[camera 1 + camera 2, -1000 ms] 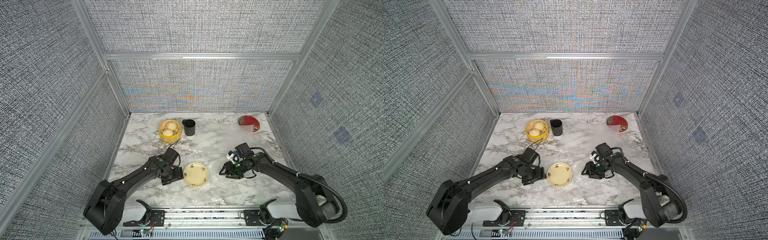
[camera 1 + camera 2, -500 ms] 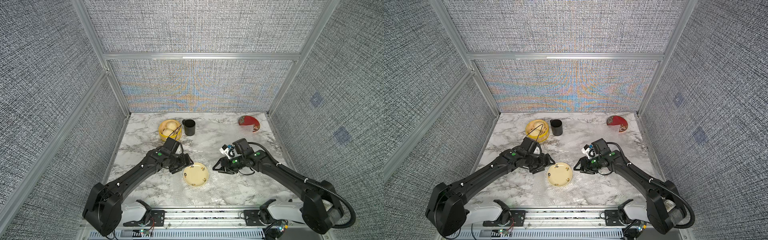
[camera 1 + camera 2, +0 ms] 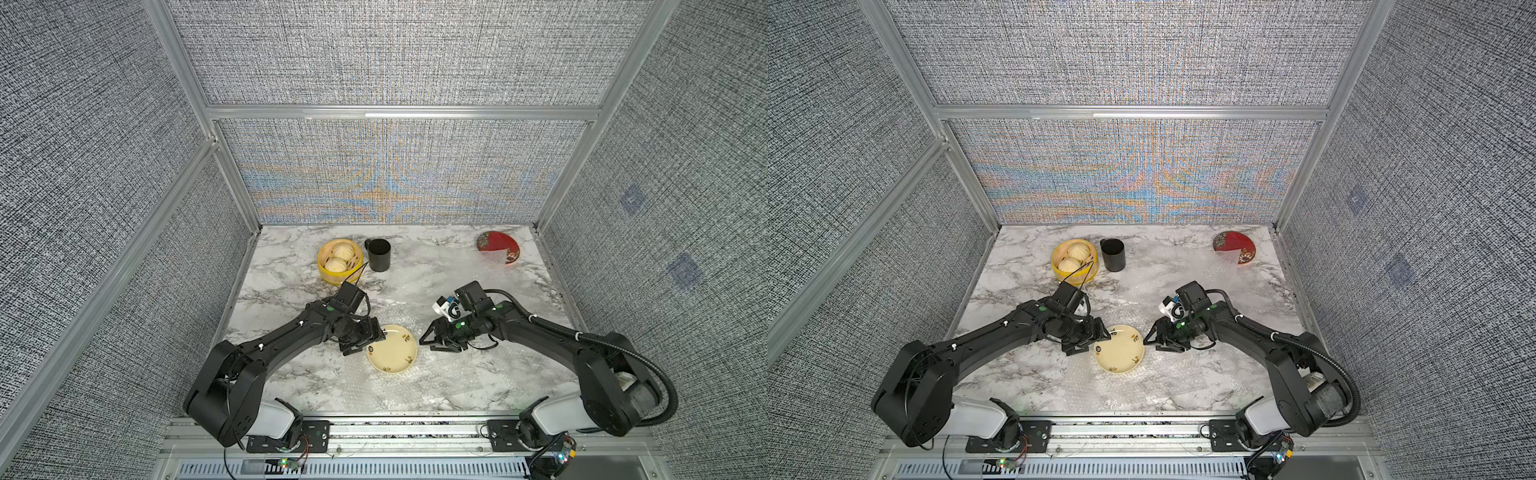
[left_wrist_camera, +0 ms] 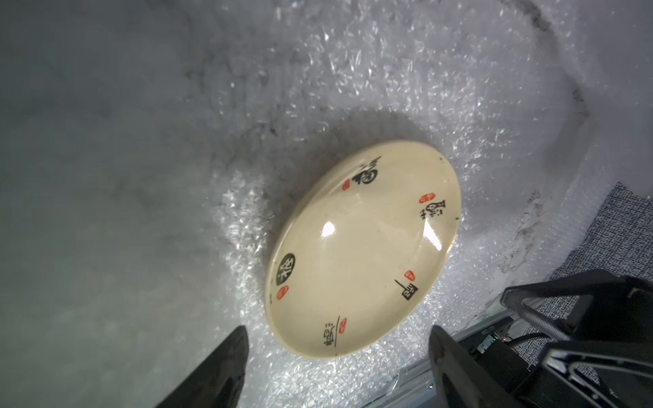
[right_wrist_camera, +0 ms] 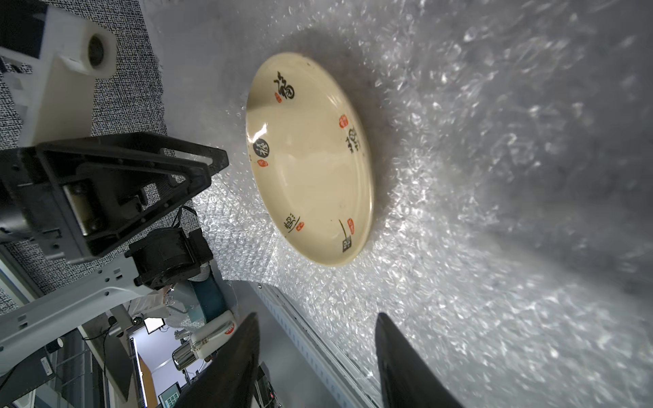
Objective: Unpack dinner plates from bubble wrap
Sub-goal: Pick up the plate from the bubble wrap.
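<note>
A cream dinner plate (image 3: pixel 392 348) (image 3: pixel 1119 349) with dark characters lies bare on a spread sheet of bubble wrap (image 3: pixel 419 386) at the front middle. My left gripper (image 3: pixel 370 343) (image 4: pixel 337 332) is open at the plate's left rim; the plate (image 4: pixel 360 254) sits just ahead of its fingers. My right gripper (image 3: pixel 427 345) (image 5: pixel 316 316) is open and empty, low over the bubble wrap (image 5: pixel 459 247) just right of the plate (image 5: pixel 311 159). A dark red plate (image 3: pixel 496 246) (image 3: pixel 1233 246) lies at the back right, with a wedge of it hidden under whitish wrap.
A yellow steamer basket (image 3: pixel 337 262) with pale buns and a black cup (image 3: pixel 377 254) stand at the back left. The left arm's cable hangs above the basket. Textured walls close three sides, and a metal rail (image 3: pixel 407 432) runs along the front edge.
Both grippers have moved in toward the cream plate, the left one from the left and the right one from the right. The plate has not moved.
</note>
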